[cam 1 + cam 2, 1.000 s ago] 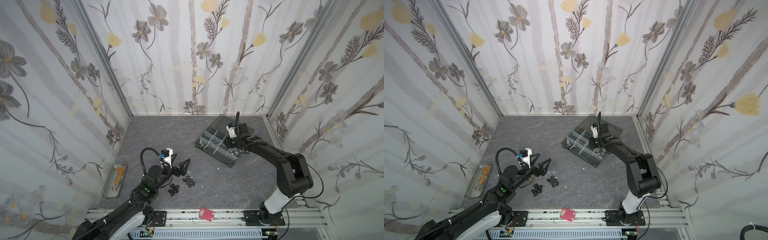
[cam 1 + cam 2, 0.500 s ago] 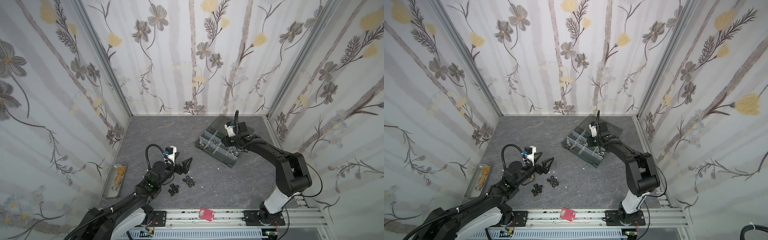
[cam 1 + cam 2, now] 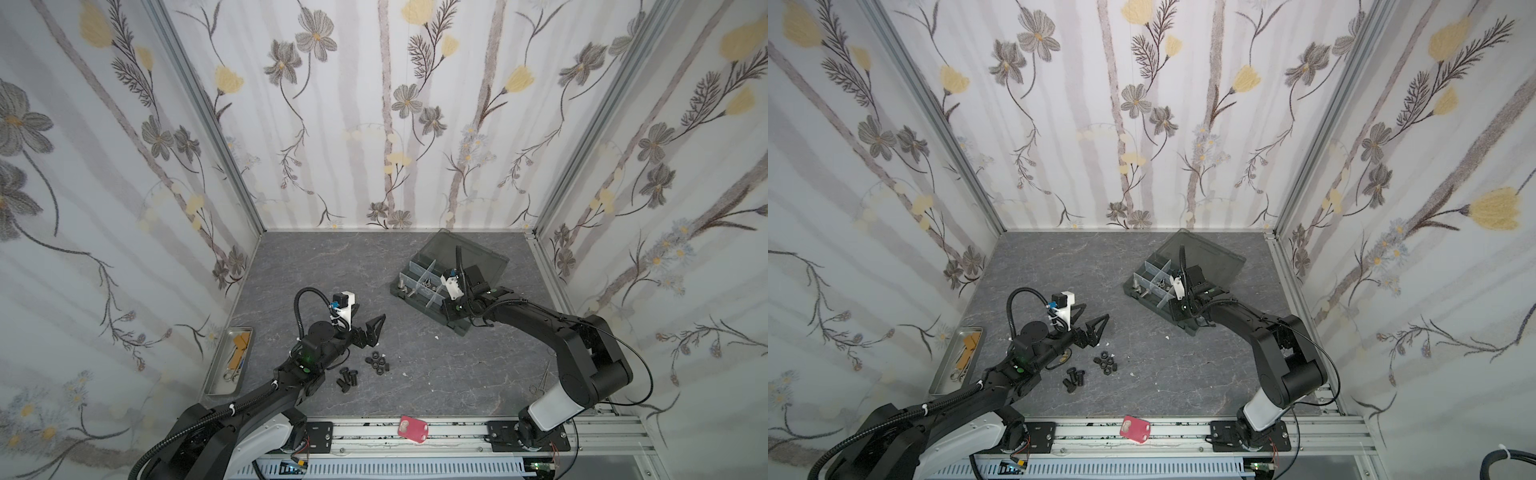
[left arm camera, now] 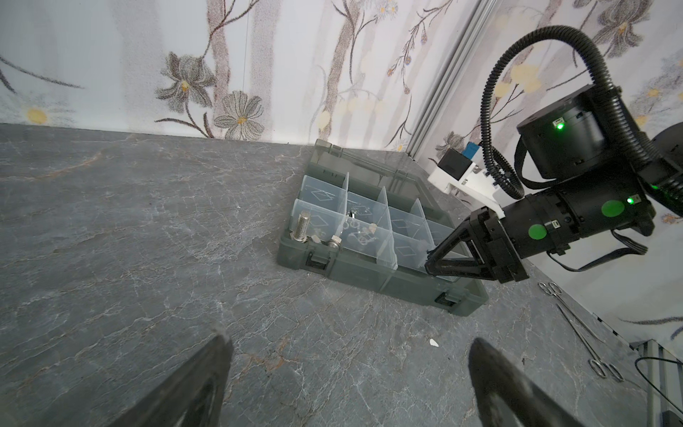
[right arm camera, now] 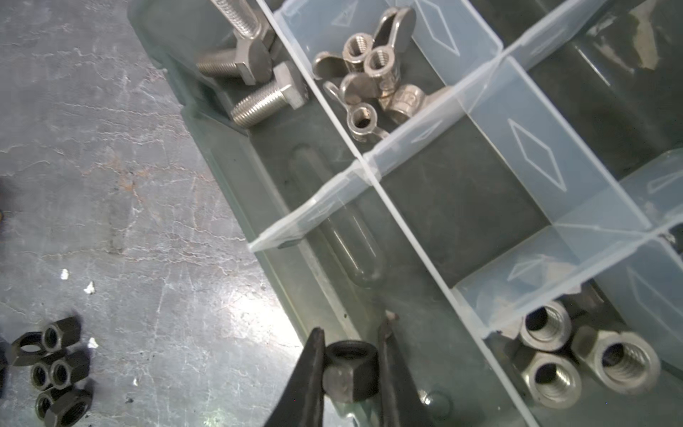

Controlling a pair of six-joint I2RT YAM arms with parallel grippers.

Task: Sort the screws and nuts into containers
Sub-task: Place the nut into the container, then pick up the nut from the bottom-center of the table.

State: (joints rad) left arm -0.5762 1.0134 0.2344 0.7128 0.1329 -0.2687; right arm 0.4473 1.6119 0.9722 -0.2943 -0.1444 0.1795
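Right pincer (image 4: 429,261): nearly closed, gripping one black nut (image 5: 349,369) by its flats. The nut is held over the box (image 4: 354,273), at its wall on the desk side and by an empty cell (image 5: 454,207).

Left pincer (image 3: 1096,311): spread wide and holding nothing, raised above the desk (image 3: 436,374) just beyond the loose parts.

Black nuts (image 3: 377,362): a small cluster lying on the desk, well apart from the box.

Black screws (image 3: 347,378): a few lying just beside that cluster, nearer the left arm.

Box contents: silver screws (image 5: 266,100) are kept in an end cell. Wing nuts (image 5: 366,74) are in the cell beside it. Silver nuts (image 5: 576,358) are in a cell near the held nut.

Lid (image 3: 478,253): open and laid back.

Tray (image 3: 216,374): set at the desk's left edge.
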